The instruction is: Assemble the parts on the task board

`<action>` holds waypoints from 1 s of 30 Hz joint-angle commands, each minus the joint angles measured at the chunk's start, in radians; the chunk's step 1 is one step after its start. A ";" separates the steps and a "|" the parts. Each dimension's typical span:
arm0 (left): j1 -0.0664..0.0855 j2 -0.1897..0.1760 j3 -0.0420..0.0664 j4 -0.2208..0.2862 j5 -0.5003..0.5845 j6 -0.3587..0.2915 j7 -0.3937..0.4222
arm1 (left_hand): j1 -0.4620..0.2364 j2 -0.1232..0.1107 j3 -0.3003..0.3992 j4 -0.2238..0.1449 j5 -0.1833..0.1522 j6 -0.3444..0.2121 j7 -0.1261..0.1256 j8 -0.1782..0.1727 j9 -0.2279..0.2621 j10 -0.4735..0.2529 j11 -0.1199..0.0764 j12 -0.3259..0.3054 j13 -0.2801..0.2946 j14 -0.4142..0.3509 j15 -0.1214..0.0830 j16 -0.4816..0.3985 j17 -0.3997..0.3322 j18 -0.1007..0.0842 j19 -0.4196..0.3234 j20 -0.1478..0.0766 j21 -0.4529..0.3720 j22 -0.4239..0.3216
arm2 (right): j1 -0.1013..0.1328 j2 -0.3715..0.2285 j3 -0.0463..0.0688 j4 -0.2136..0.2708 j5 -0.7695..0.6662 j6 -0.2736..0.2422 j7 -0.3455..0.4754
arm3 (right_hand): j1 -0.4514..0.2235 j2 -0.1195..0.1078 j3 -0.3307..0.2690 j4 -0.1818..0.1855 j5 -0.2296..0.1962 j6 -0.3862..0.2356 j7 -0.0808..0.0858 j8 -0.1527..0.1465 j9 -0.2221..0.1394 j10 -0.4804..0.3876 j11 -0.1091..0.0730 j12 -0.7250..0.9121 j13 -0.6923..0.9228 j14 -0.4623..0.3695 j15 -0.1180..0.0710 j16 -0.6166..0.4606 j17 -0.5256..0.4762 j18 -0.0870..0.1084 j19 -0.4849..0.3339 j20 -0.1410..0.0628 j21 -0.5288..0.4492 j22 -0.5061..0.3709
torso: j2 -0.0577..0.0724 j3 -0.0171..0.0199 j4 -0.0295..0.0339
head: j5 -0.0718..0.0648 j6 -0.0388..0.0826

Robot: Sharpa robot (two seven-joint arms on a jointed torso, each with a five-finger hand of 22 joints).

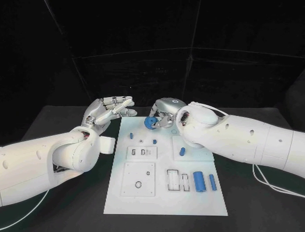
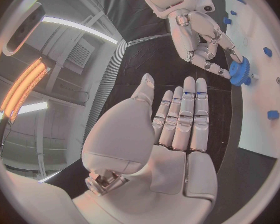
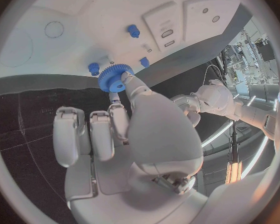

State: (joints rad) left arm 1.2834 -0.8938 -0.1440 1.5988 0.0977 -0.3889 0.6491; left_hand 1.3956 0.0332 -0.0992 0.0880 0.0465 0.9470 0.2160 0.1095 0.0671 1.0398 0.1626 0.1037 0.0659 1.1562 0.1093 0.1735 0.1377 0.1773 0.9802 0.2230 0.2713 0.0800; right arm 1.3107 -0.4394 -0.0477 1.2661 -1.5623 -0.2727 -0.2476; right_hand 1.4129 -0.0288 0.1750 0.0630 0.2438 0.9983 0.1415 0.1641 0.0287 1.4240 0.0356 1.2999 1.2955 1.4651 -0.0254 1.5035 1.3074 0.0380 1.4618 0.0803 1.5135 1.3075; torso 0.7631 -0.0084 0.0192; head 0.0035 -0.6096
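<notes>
The white task board (image 1: 166, 203) lies in the middle of the black table. My right hand (image 1: 165, 112) pinches a blue gear (image 1: 151, 123) just above the board's far end, close to small blue pegs (image 1: 131, 136). The right wrist view shows the gear (image 3: 114, 79) at the fingertips of my right hand (image 3: 121, 134), with the board (image 3: 53, 10) beyond. My left hand (image 1: 111, 111) hovers by the board's far left corner, fingers straight and apart, holding nothing. In the left wrist view my left hand (image 2: 177, 134) lies flat, facing the right hand (image 2: 199, 32) and the gear (image 2: 239, 70).
On the board's right part lie two blue cylinders (image 1: 204, 182) and a short blue piece (image 1: 182, 152). Raised white plates with slots and holes (image 1: 140, 179) take up its left and middle. Black table stretches on both sides, under my arms.
</notes>
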 commanded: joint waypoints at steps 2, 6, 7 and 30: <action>0.002 0.003 0.001 0.001 -0.006 0.013 0.005 | 0.008 0.002 0.000 -0.004 0.003 0.005 0.005 -0.005 -0.001 -0.001 0.003 -0.003 -0.001 0.000 0.003 -0.003 0.001 0.007 0.006 -0.001 -0.006 -0.001 | -0.007 0.023 -0.001 -0.025 -0.050 0.000 0.000 | -0.009 -0.003 0.019 0.009 -0.008 0.054 -0.020 -0.006 0.044 -0.003 -0.001 -0.004 -0.001 0.072 -0.008 -0.001 0.095 -0.005 0.005 0.000 0.003 0.116 | 0.000 0.0008 -0.0013 | 0.005 -0.002; 0.002 0.004 0.001 0.001 -0.006 0.013 0.005 | 0.008 0.002 0.000 -0.004 0.003 0.005 0.005 -0.005 -0.001 -0.001 0.003 -0.003 -0.001 0.000 0.003 -0.003 0.001 0.007 0.006 -0.001 -0.006 -0.001 | -0.014 0.041 -0.001 -0.046 -0.056 0.012 0.001 | -0.012 -0.006 0.022 0.007 -0.013 0.054 -0.019 -0.009 0.044 -0.004 0.000 -0.005 -0.001 0.072 -0.007 -0.001 0.095 -0.005 0.005 0.000 0.004 0.117 | 0.000 0.0011 -0.0010 | 0.004 -0.003; 0.002 0.004 0.001 0.000 -0.006 0.013 0.005 | 0.008 0.002 0.000 -0.004 0.003 0.005 0.005 -0.005 -0.001 -0.001 0.003 -0.003 -0.001 0.000 0.003 -0.003 0.001 0.007 0.006 -0.001 -0.006 -0.001 | -0.015 0.044 -0.001 -0.050 -0.057 0.016 0.001 | -0.012 -0.006 0.023 0.007 -0.013 0.053 -0.019 -0.009 0.044 -0.004 0.000 -0.005 -0.001 0.072 -0.007 -0.001 0.095 -0.005 0.005 0.000 0.004 0.117 | 0.000 0.0010 -0.0015 | 0.004 -0.003; 0.002 0.005 0.001 0.000 -0.006 0.016 0.002 | 0.007 0.004 -0.001 -0.005 0.003 0.006 0.005 -0.006 -0.001 0.000 0.003 -0.004 -0.001 0.001 0.003 -0.005 0.002 0.007 0.006 -0.001 -0.007 -0.002 | -0.019 0.065 -0.002 -0.089 -0.083 0.071 -0.019 | -0.070 -0.058 0.037 0.010 -0.038 0.014 -0.001 -0.060 0.039 -0.033 0.016 -0.054 -0.035 0.071 0.006 -0.006 0.088 -0.003 -0.001 0.011 0.000 0.109 | -0.001 0.0005 -0.0024 | 0.007 -0.010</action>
State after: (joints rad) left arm 1.2837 -0.8898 -0.1439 1.5974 0.0976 -0.3863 0.6479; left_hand 1.3956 0.0333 -0.0991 0.0881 0.0465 0.9506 0.2195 0.1096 0.0672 1.0398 0.1626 0.1038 0.0659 1.1562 0.1093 0.1736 0.1387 0.1773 0.9802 0.2230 0.2673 0.0789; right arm 1.2896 -0.3763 -0.0503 1.1777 -1.6311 -0.2284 -0.2576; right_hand 1.3521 -0.0895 0.2110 0.0704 0.2087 1.0232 0.1380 0.1079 0.0680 1.3998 0.0521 1.2487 1.2625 1.4651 -0.0252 1.5035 1.3080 0.0383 1.4581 0.0840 1.5134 1.3074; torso 0.7623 -0.0074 0.0162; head 0.0099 -0.6186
